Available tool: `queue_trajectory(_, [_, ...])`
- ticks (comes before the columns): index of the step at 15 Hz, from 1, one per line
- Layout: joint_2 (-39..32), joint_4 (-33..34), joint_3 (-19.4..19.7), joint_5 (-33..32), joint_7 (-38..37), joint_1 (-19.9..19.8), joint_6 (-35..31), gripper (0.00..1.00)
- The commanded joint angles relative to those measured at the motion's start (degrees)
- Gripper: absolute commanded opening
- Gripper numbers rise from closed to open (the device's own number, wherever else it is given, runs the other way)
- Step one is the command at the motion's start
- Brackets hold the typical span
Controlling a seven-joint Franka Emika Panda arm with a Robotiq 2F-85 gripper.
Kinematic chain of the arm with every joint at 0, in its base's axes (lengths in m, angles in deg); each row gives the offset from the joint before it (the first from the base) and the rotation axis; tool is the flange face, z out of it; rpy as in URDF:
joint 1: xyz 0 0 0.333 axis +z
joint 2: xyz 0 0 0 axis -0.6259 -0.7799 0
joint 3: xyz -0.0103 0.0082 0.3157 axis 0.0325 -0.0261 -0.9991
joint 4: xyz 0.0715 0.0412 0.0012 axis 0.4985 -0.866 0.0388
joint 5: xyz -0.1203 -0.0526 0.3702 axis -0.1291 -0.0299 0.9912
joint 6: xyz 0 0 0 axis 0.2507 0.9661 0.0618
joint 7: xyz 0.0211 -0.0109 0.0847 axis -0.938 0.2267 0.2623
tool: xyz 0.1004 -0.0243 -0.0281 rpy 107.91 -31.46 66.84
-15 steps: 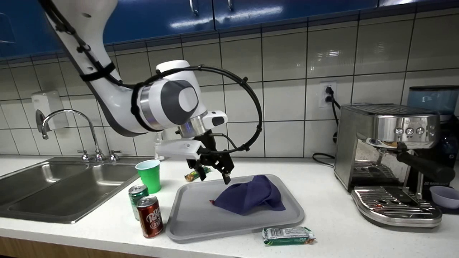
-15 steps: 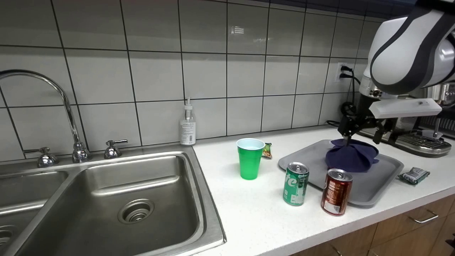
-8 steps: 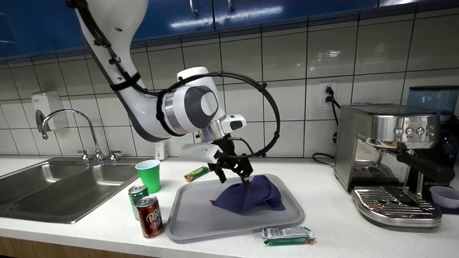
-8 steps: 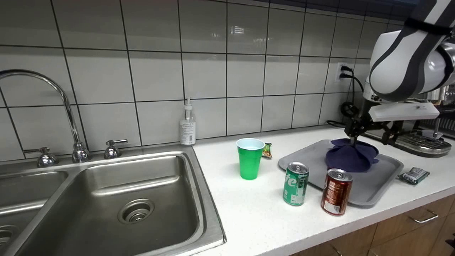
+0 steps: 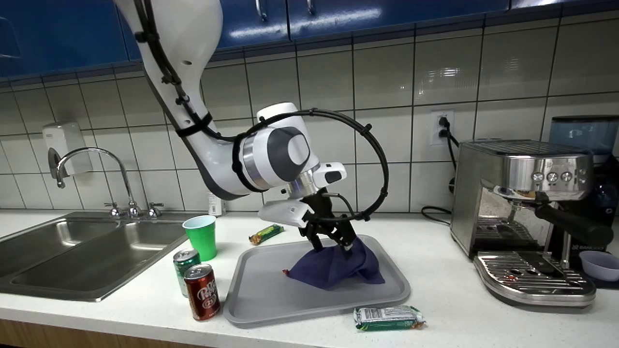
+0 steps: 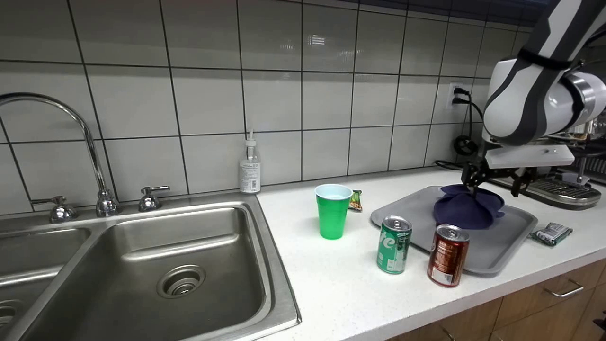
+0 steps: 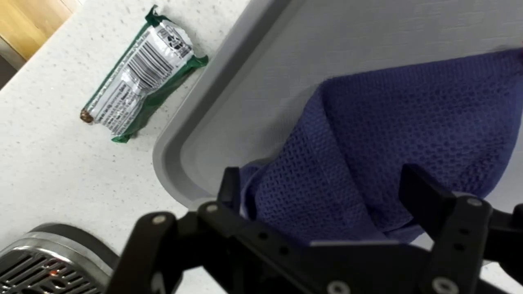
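My black gripper (image 5: 332, 248) is open, with its fingertips low at the top of a crumpled dark blue cloth (image 5: 331, 271). In the wrist view the cloth (image 7: 408, 118) lies between and beyond the spread fingers (image 7: 320, 179); nothing is clamped. I cannot tell whether a finger touches it. In an exterior view the gripper (image 6: 494, 192) hangs over the cloth (image 6: 464, 213) from behind. The cloth is bunched up on a grey tray (image 5: 263, 302). A small red tip (image 5: 286, 272) sticks out at the cloth's left end; the rest of it is hidden.
A green wrapped bar (image 5: 388, 318) lies at the tray's front right. Another wrapped bar (image 5: 267, 234) lies behind the tray. A red can (image 5: 203, 292), a green can (image 5: 185, 266) and a green cup (image 5: 201, 238) stand left. A sink (image 5: 96, 256) and a coffee machine (image 5: 522, 193) flank them.
My gripper has moved right and down, from above the tray's back left to the top of the cloth. It stays open. The cloth, tray and other things have not moved.
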Motion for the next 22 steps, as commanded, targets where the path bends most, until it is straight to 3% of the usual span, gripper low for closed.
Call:
queue_trajectory(1, [-3.8,3.6,1.8,2.5,-1.6,1.5,0.1,1.00])
queue_trajectory(16, [-12.5,10.6,2.9,9.5,-1.1,3.7,1.0,1.00])
queue_trajectory(17, [-12.8,10.9,3.1,9.7,-1.1,3.7,1.0,0.75])
queue_trajectory(18, [-13.0,11.0,3.2,9.8,-1.0,3.8,1.1,0.74])
queue_trajectory(22, [-13.3,11.0,3.7,9.9,-0.9,4.2,0.9,0.42])
